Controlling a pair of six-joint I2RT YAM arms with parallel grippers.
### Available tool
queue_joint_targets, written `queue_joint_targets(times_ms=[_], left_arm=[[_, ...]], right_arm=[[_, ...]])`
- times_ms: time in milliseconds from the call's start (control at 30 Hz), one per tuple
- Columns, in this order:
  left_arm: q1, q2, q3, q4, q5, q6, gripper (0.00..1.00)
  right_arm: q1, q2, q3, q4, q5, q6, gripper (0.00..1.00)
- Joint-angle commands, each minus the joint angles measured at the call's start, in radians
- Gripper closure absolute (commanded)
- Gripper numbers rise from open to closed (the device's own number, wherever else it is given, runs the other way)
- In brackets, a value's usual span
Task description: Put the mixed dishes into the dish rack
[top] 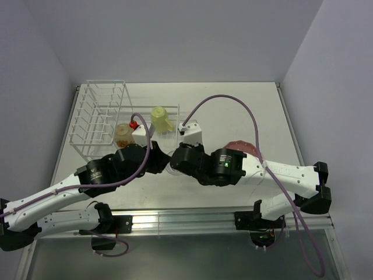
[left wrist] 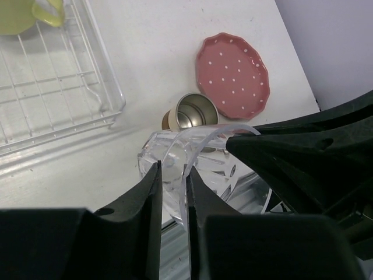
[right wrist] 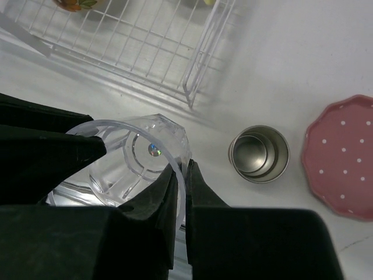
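Note:
The clear glass tumbler [left wrist: 169,154] is held tilted on its side between my two grippers, well above the table; it also shows in the right wrist view [right wrist: 137,154] and from above [top: 171,170]. My right gripper [right wrist: 182,170] is shut on its rim. My left gripper [left wrist: 173,175] straddles the same rim, with a small gap left between its jaws. The small steel cup [left wrist: 195,111] stands upright beside the pink white-dotted plate [left wrist: 233,76]. The pale yellow-green mug [top: 160,119] and the cream bowl [top: 122,135] sit in the white dish rack [top: 99,111].
The rack's low basket edge [right wrist: 192,87] lies just beyond the tumbler. The cup [right wrist: 259,154] and the plate [right wrist: 344,157] are to the right of my right gripper. The table's metal front rail [top: 186,219] runs under both arms.

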Motion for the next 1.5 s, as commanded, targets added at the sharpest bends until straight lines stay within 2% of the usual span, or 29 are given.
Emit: queue_joint_targets(times_ms=[0,33,67,100,133,267,400,433,600,767,933,1233,1467], left_arm=[[0.005,-0.008,0.002,0.027,0.014,-0.009,1.0],[0.005,-0.023,-0.002,0.033,0.018,-0.002,1.0],[0.005,-0.055,-0.008,0.042,0.026,0.003,1.0],[0.005,-0.074,-0.021,0.055,0.028,0.005,1.0],[0.007,-0.095,-0.027,0.065,0.032,0.017,1.0],[0.007,-0.215,-0.041,0.096,0.055,0.034,1.0],[0.007,-0.295,-0.028,0.115,0.1,0.025,1.0],[0.007,-0.312,-0.027,0.121,0.112,0.017,1.0],[0.007,-0.402,-0.024,0.179,0.146,-0.017,1.0],[0.007,-0.514,-0.076,0.288,0.179,-0.051,1.0],[0.007,-0.591,-0.12,0.415,0.203,-0.09,1.0],[0.007,-0.623,-0.123,0.451,0.209,-0.098,1.0],[0.007,-0.629,-0.143,0.474,0.216,-0.103,1.0]], right_arm=[[0.031,-0.081,0.09,0.063,0.051,0.024,0.92],[0.031,-0.092,0.086,0.069,0.045,0.018,0.61],[0.031,-0.106,0.069,0.084,0.042,0.006,0.37],[0.031,-0.137,0.06,0.088,0.039,0.009,0.04],[0.028,-0.152,0.049,0.094,0.039,0.009,0.0],[0.01,-0.285,-0.084,0.218,-0.042,-0.032,0.0],[-0.05,-0.489,-0.229,0.399,-0.237,-0.081,0.0],[-0.065,-0.514,-0.252,0.457,-0.333,-0.1,0.0],[-0.141,-0.582,-0.301,0.552,-0.55,-0.114,0.0],[-0.165,-0.573,-0.31,0.693,-0.732,-0.083,0.0],[-0.179,-0.537,-0.315,0.844,-0.848,-0.042,0.0],[-0.19,-0.402,-0.277,1.043,-1.019,0.046,0.0],[-0.193,-0.324,-0.261,1.155,-1.079,0.095,0.0]])
